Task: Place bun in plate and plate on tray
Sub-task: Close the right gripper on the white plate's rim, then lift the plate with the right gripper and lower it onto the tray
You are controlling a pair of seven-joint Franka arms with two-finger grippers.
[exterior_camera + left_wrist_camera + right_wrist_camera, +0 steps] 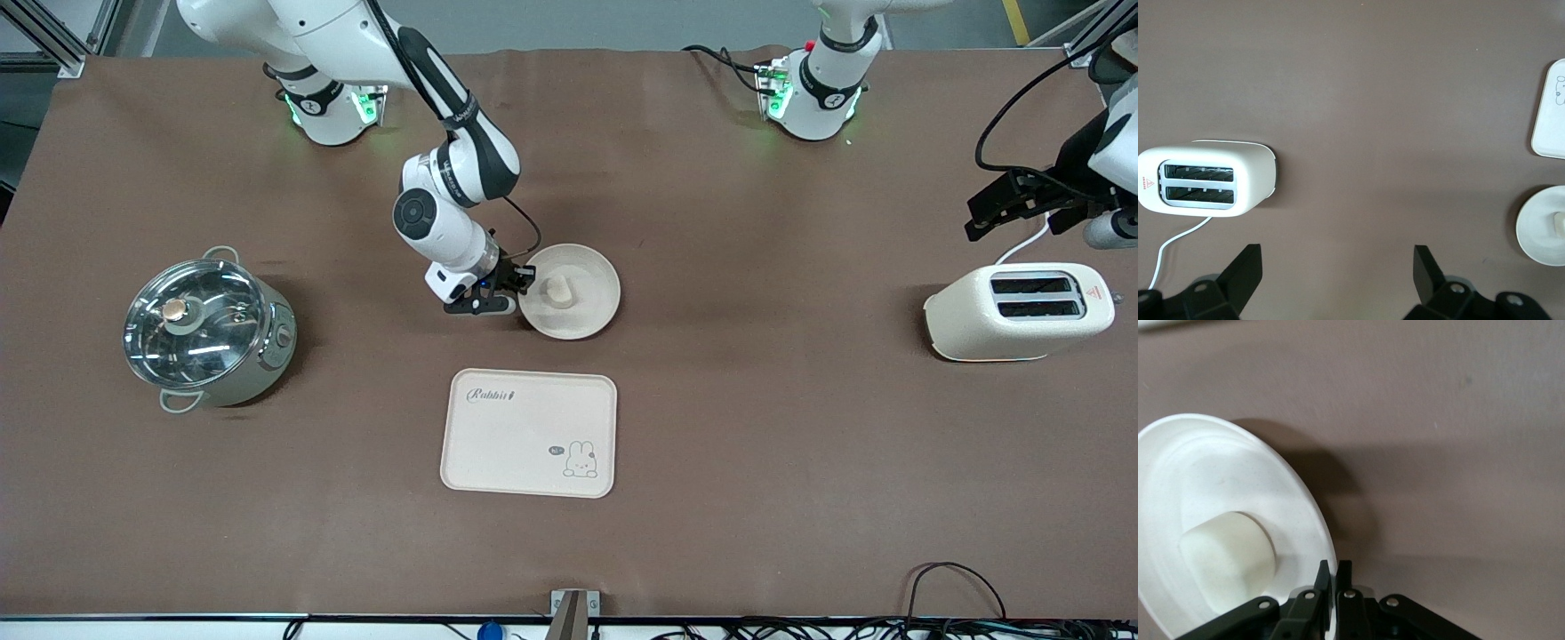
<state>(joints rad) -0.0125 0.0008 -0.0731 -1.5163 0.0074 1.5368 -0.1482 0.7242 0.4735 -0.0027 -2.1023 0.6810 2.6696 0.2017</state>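
The round cream plate (582, 307) sits mid-table with the small pale bun (559, 292) in it. My right gripper (523, 283) is shut on the plate's rim at the edge toward the right arm's end. In the right wrist view the jaws pinch the rim (1333, 577), with the plate (1225, 473) and the bun (1228, 560) close by. The cream tray (529, 433) with "Rabbit" script lies nearer the front camera than the plate. My left gripper (1013, 206) is open, held up over the table above the toaster; its wrist view shows the plate (1538, 230) and tray (1550, 110) far off.
A lidded steel pot (206, 327) stands toward the right arm's end. A cream toaster (1018, 313) with a white cable stands toward the left arm's end, also in the left wrist view (1205, 181). Brown table cloth surrounds the tray.
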